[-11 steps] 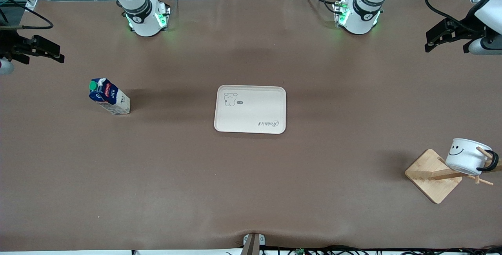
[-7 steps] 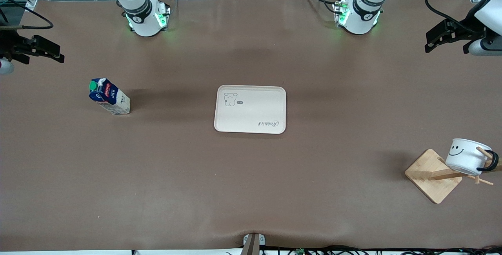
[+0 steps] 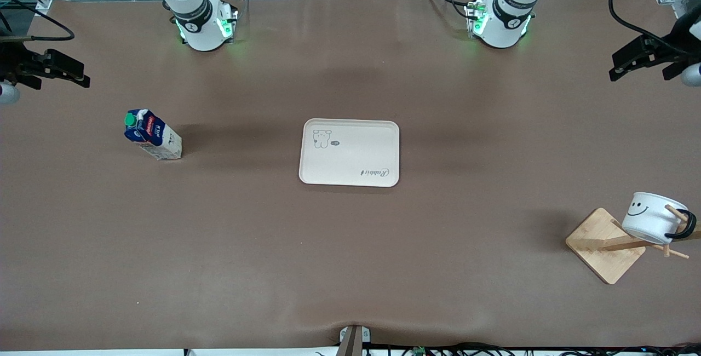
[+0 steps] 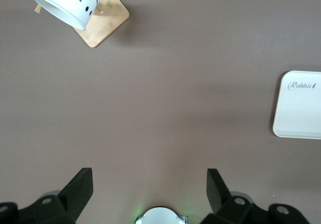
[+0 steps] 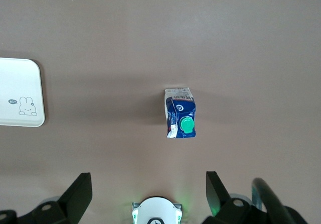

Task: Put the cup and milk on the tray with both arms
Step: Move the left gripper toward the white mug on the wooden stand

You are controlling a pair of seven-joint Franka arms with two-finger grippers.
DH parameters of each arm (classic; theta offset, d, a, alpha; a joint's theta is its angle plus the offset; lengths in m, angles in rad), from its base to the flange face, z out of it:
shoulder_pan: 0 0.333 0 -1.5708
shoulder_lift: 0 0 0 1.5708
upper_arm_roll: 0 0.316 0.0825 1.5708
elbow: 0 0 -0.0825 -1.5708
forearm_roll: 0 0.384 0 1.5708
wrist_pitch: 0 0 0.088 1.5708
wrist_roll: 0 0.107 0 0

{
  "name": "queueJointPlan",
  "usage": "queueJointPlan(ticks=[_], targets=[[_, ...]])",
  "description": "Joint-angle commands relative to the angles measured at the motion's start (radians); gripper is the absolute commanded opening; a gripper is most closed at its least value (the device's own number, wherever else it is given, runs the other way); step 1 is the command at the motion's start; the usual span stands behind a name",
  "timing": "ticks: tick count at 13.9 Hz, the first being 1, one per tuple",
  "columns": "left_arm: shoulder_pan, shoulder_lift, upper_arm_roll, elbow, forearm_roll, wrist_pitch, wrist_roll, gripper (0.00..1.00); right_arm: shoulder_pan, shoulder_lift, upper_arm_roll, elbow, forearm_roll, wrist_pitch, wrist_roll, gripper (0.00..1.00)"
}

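The tray (image 3: 349, 153) lies mid-tabletop. The milk (image 3: 151, 134) stands toward the right arm's end, the cup (image 3: 654, 218) hangs on a wooden stand (image 3: 604, 245) toward the left arm's end. The left tool (image 4: 149, 188) and right tool (image 5: 148, 188) hang high over those ends, fingers apart.

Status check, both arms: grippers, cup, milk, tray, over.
Left gripper and right gripper open, empty, high over table ends. Milk upright on table; cup hangs on wooden stand. Tray bare, nothing blocking.
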Motion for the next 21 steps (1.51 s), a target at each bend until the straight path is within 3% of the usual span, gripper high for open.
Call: queueJointPlan(ticks=[1, 7, 11, 13, 21], targets=[[0.025, 0.022, 0.002, 0.024, 0.004, 0.016, -0.014, 1.0, -0.007, -0.009, 0.0, -0.011, 0.013, -0.007, 0.003, 1.0], [0.128, 0.005, -0.002, -0.054, -0.006, 0.152, -0.008, 1.0, -0.022, -0.009, -0.001, -0.011, 0.039, -0.011, 0.002, 1.0], [0.202, -0.009, -0.004, -0.165, -0.019, 0.336, -0.008, 1.0, -0.022, -0.009, -0.001, -0.011, 0.039, -0.015, 0.002, 1.0], [0.208, -0.012, -0.004, -0.224, -0.042, 0.448, -0.008, 1.0, -0.022, -0.009, -0.001, -0.011, 0.039, -0.015, 0.002, 1.0], [0.253, -0.038, -0.004, -0.356, -0.13, 0.693, -0.007, 1.0, -0.022, -0.009, -0.001, -0.011, 0.039, -0.016, 0.002, 1.0]])
